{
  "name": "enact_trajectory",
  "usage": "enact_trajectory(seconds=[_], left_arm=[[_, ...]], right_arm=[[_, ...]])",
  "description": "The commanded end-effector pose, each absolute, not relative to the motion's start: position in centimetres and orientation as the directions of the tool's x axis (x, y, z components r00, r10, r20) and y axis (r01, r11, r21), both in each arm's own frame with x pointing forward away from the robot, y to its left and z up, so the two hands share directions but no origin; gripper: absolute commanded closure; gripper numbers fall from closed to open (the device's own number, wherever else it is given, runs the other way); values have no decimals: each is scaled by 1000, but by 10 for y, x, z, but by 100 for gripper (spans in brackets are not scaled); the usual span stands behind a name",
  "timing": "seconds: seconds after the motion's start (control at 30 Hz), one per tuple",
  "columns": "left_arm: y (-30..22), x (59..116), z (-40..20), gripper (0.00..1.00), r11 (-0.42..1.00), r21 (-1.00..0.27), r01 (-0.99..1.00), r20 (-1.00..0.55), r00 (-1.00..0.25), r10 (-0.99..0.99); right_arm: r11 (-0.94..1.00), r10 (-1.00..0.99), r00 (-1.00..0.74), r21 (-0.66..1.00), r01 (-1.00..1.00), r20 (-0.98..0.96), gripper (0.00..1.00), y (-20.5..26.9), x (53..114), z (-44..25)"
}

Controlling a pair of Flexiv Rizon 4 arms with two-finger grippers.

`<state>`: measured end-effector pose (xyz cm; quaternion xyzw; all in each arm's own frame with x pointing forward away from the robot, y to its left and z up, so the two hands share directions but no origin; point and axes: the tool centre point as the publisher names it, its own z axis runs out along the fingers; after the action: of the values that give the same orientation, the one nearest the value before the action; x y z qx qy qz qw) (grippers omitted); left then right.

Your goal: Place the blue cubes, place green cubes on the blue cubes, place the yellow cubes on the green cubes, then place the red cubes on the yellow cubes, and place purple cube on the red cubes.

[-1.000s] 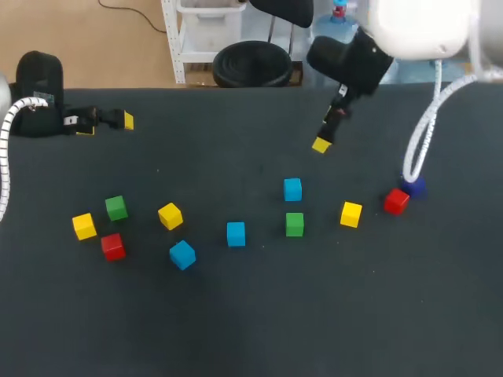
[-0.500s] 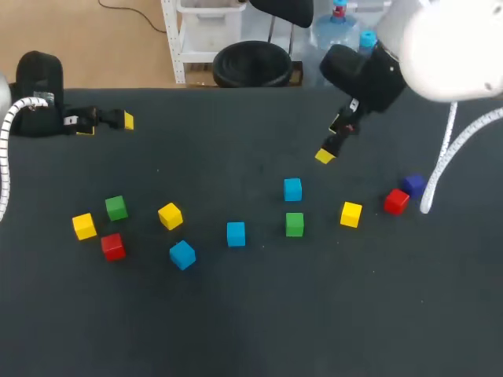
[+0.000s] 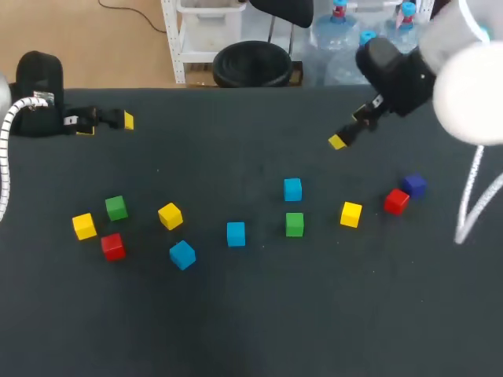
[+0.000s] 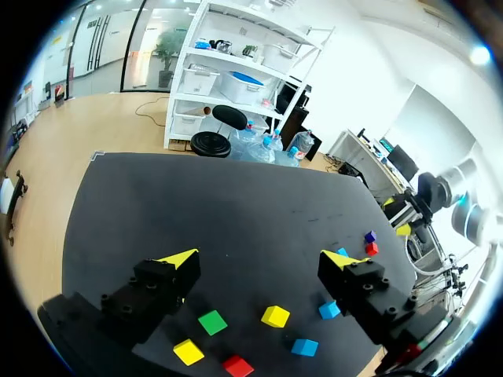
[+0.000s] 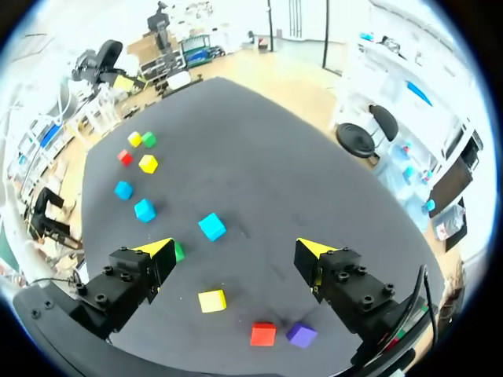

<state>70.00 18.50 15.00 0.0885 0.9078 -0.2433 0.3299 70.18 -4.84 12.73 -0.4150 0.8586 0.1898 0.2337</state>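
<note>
Three blue cubes (image 3: 292, 188) (image 3: 236, 233) (image 3: 182, 254) lie apart on the black table (image 3: 251, 314). Green cubes (image 3: 295, 224) (image 3: 116, 207), yellow cubes (image 3: 351, 214) (image 3: 170, 215) (image 3: 84, 226) and red cubes (image 3: 396, 201) (image 3: 113, 246) are scattered singly around them. The purple cube (image 3: 414, 185) touches the right-hand red one. Nothing is stacked. My right gripper (image 3: 350, 128) (image 5: 236, 250) hangs open and empty above the table, behind the yellow cube (image 5: 211, 300) on the right. My left gripper (image 3: 107, 124) (image 4: 259, 263) is open and empty at the far left edge.
All cubes lie in a loose band across the table's middle. The front half of the table and the strip behind the cubes hold nothing else. My right arm's white body (image 3: 471, 94) overhangs the back right corner.
My right arm has swung to the right and back, carrying its open gripper away from the middle blue cube. The left arm and all cubes have stayed put.
</note>
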Motion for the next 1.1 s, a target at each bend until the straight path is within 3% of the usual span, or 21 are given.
enact_trajectory(seconds=[0.03, 1.1], left_arm=[[185, 700, 150, 0, 866, -383, 321, -642, -767, 0], [185, 700, 150, 0, 866, -383, 321, -642, -767, 0]], right_arm=[[628, -575, -526, 75, -775, -627, 0, -60, 689, 135], [697, -493, -527, 49, -715, -692, 0, -94, 681, 163]])
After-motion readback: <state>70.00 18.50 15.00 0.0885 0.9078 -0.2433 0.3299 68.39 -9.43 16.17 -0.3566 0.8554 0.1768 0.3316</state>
